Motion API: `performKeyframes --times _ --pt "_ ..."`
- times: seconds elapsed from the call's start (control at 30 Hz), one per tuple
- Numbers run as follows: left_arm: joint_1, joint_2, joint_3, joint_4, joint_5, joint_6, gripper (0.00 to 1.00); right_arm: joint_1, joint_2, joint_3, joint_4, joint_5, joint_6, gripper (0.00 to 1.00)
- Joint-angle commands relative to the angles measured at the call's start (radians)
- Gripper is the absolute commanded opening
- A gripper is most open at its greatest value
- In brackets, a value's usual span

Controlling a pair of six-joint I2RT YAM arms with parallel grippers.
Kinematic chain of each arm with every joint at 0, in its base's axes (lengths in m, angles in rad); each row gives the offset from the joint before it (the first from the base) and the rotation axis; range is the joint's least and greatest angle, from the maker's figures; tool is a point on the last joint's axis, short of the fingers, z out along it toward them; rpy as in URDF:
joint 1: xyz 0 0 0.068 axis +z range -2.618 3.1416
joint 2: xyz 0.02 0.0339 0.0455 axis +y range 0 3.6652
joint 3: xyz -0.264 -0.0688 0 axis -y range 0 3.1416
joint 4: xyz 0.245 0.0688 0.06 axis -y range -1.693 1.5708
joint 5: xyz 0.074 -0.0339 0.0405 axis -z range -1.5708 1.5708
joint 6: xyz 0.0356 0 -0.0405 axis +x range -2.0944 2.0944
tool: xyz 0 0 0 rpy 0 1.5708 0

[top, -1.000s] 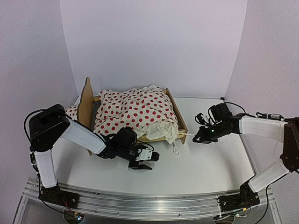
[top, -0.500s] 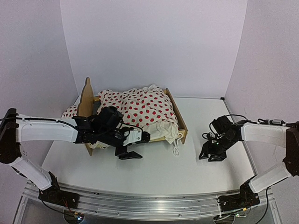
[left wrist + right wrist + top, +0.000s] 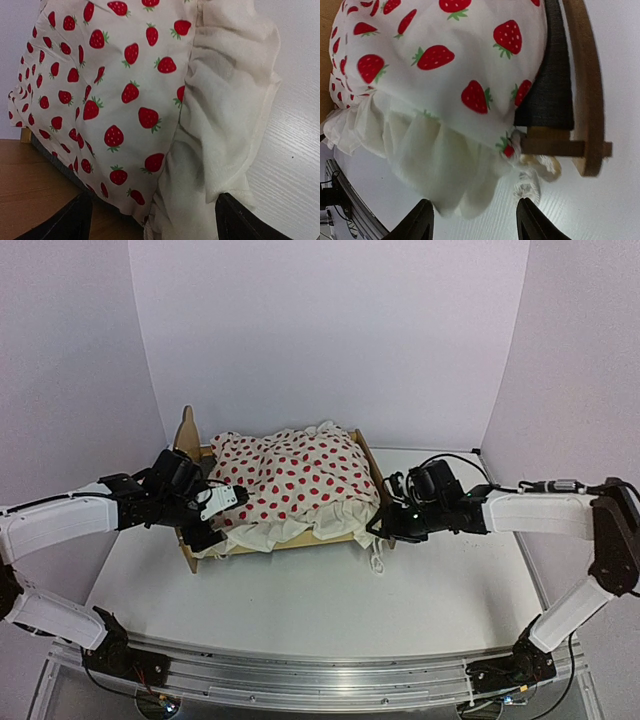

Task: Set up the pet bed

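The pet bed (image 3: pixel 186 445) sits by the tabletop's (image 3: pixel 300 610) far-left edge under its blanket (image 3: pixel 290 475), left tool (image 3: pixel 210 515) and right tool (image 3: pixel 385 525) both open at its near corners, likely to tidy the ruffle.

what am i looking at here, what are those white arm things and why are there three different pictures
Two robot arms are bolted at the near edge of a white table. The wide picture comes from a fixed camera above and behind them. The two close-ups come from a camera on each wrist; the dark tips at the bottom are that arm's own fingers. On the table stands a small wooden pet bed with a ruffled strawberry blanket heaped in it. The left gripper is at the bed's headboard end, the right gripper at its foot end. Both are open by the blanket's frill, gripping nothing.
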Motion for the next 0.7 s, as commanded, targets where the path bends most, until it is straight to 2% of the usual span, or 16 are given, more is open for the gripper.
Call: performKeyframes --times 0.0,0.07,0.1,0.2,0.3,0.37,0.53,0.67 --pt "0.005 -0.041 -0.055 -0.009 -0.058 0.07 0.83 0.003 0.102 0.092 0.212 -0.113 0.062 0.56" --pt "0.008 -0.046 -0.077 0.004 -0.078 0.082 0.77 0.004 0.131 0.102 0.214 -0.104 0.086 0.51" --pt "0.01 -0.047 -0.085 0.008 -0.083 0.087 0.72 0.003 0.14 0.103 0.214 -0.09 0.096 0.46" --pt "0.013 -0.049 -0.103 0.007 -0.086 0.096 0.54 0.003 0.152 0.109 0.184 -0.022 0.122 0.17" --pt "0.015 -0.058 -0.103 0.002 -0.094 0.103 0.23 0.002 0.133 0.131 0.109 0.057 0.094 0.03" --pt "0.019 -0.068 -0.085 0.001 -0.097 0.099 0.03 0.0 0.115 0.166 -0.005 0.118 0.055 0.0" --pt "0.039 -0.073 -0.006 -0.006 -0.085 0.086 0.0 -0.02 0.082 0.286 -0.215 0.22 -0.062 0.0" --pt "0.045 -0.081 0.026 -0.017 -0.08 0.094 0.0 -0.07 0.047 0.289 -0.267 0.218 -0.07 0.0"
